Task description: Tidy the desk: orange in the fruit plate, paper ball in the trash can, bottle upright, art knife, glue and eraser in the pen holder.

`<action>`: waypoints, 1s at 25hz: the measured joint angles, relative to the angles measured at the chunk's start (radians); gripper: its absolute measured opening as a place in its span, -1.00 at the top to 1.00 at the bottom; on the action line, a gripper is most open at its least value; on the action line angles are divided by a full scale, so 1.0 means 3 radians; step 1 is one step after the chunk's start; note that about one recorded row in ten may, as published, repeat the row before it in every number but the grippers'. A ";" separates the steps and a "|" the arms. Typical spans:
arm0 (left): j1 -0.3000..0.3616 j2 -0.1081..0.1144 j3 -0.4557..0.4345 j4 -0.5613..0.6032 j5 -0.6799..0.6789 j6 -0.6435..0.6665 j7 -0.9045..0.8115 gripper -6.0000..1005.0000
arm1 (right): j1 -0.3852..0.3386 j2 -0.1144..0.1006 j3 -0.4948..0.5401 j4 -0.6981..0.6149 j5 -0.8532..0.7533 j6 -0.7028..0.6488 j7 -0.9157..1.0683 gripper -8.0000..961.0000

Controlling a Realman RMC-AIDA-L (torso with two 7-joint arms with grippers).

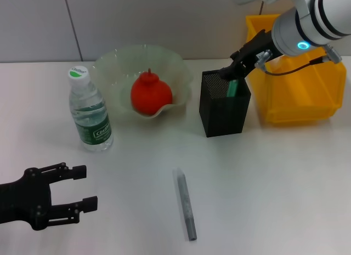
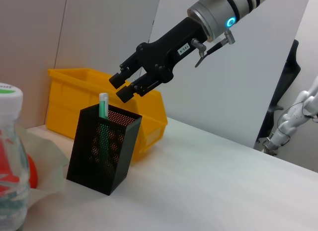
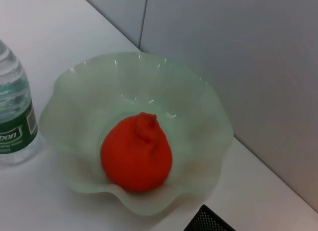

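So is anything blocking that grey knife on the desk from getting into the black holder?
Nothing visible does. The art knife lies alone on the desk, with bare tabletop between it and the pen holder.

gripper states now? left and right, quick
Left gripper: open, empty, low over the desk.
Right gripper: open, empty, just above the green stick in the pen holder.

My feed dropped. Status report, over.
Right hand open above pen holder, green glue stick inside. Left hand open, idle near bottle. Art knife on desk.
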 joint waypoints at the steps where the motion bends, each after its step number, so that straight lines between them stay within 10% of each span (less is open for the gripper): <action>1: 0.0002 0.0002 0.0000 0.0001 0.0000 0.0001 0.0000 -0.62 | -0.0007 0.0001 -0.0004 -0.0013 0.0000 -0.0001 0.0007 0.17; 14: 0.0015 0.0003 0.0000 0.0039 0.0001 0.0004 0.0000 -0.62 | 0.0060 -0.0013 0.0186 -0.0629 0.1012 -0.1185 0.0415 -0.39; 25: -0.0003 0.0003 0.0000 0.0038 0.0034 0.0006 0.0017 -0.62 | 0.0637 0.0013 -0.0610 0.0827 0.0929 -0.0878 0.0453 -0.57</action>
